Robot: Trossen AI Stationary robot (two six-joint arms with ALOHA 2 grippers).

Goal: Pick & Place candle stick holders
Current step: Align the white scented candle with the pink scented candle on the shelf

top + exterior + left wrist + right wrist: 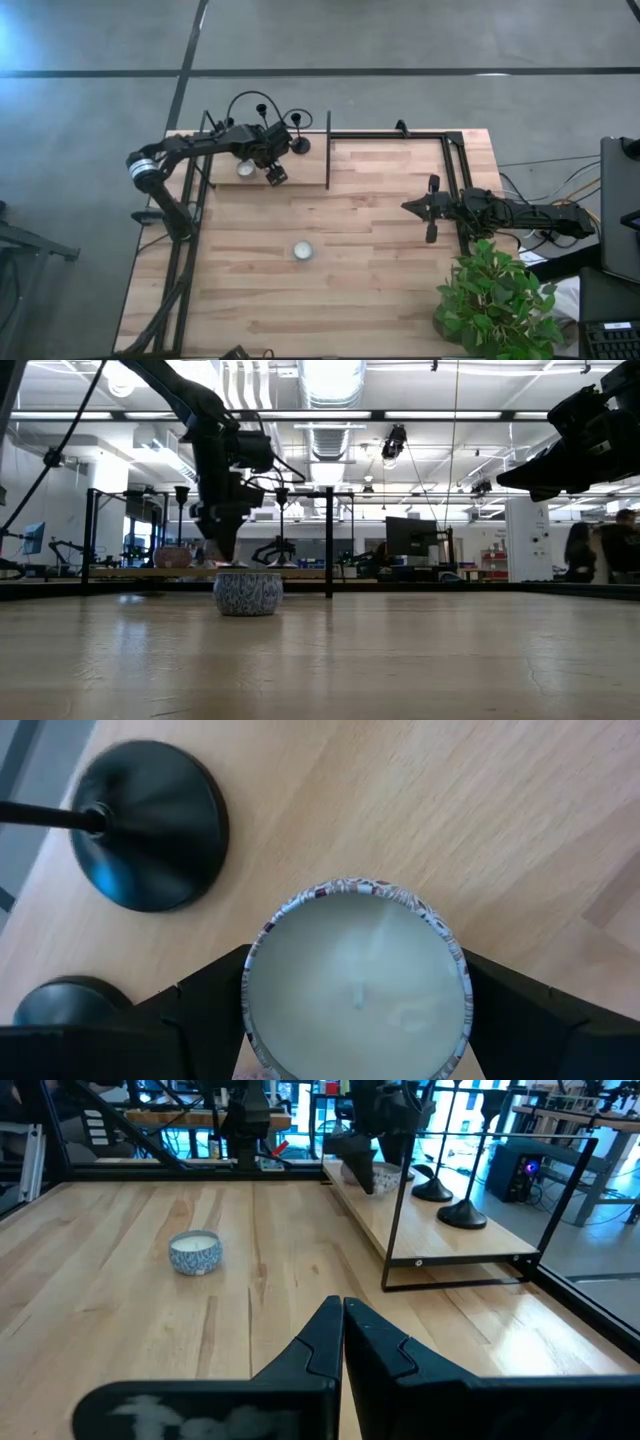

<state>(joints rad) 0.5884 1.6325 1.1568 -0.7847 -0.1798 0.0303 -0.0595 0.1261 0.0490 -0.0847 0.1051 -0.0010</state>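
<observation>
Both arms are working over a wooden table (380, 260) carrying a raised shelf (300, 180) at its far left. The left gripper (355, 1020) is hanging over that shelf with its jaws standing wide on either side of a tealight candle (355, 985), a low tin of white wax; whether the fingers (190, 1020) are pressing the tin or merely flanking it cannot be told.

The candle stick holders are standing on the same shelf, just beside the gripper. One black round base (150, 825) with its thin stem is lying close to the tin in the left wrist view, and a second base (65, 1002) is showing at the edge. In the right wrist view two holders (460, 1210) are standing along the shelf's right edge.

A second tealight (303, 250) is sitting alone near the table's middle. The right gripper (343, 1330) is waiting at the right side of the table, jaws closed and empty.

Risks, as judged from this layout:
- The jaws are framing a tealight, not a holder, so closing here would be picking the wrong object.
- The holders are tall, thin and crowded; a sideways move of the wide fingers would likely be tipping one over or pushing it off the shelf.
</observation>
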